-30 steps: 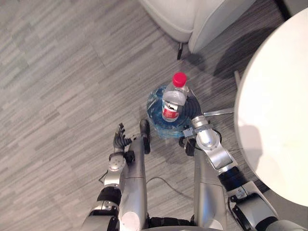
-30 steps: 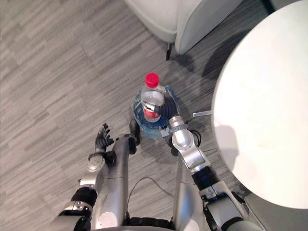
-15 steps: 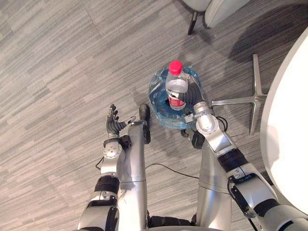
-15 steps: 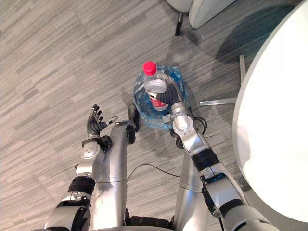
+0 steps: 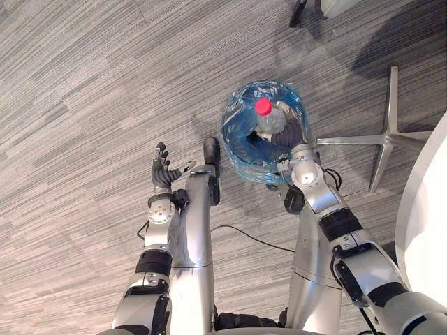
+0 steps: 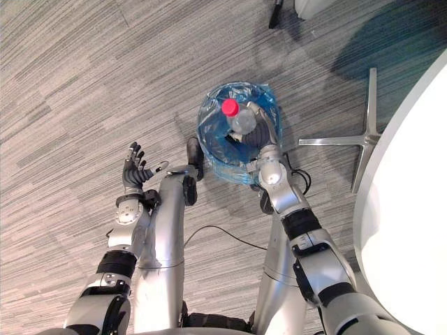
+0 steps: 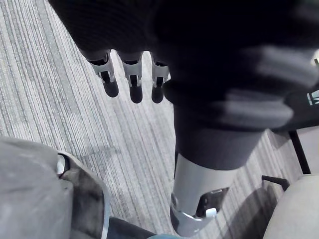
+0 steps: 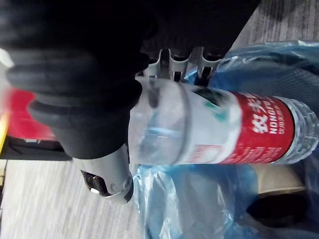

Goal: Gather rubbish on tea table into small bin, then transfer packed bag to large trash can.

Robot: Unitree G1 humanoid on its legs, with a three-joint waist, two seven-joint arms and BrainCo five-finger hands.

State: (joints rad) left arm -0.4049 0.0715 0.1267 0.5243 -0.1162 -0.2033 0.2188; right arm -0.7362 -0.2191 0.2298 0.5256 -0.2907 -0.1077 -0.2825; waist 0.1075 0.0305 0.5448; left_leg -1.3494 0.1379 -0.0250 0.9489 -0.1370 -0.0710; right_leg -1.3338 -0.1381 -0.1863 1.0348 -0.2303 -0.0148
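A clear plastic bottle [image 5: 268,121] with a red cap and red label stands upright over the mouth of the small bin [image 5: 237,136], which is lined with a blue bag and sits on the floor. My right hand [image 5: 288,134] is opening on the bottle, its fingers [image 8: 172,63] loosening round the body near the cap end. The bottle [image 8: 234,130] hangs above the blue liner [image 8: 199,204], with some rubbish lying deep inside. My left hand [image 5: 165,173] hovers open over the floor, left of the bin, holding nothing.
The white round tea table [image 5: 427,230] curves along the right edge. A chrome star-shaped table base [image 5: 380,139] lies on the grey striped floor just right of the bin. A dark chair leg [image 5: 298,12] shows at the top.
The camera has tilted down, shifting the scene. My right hand has lowered the bottle from above the bin down into its mouth. My left hand stays open beside it.
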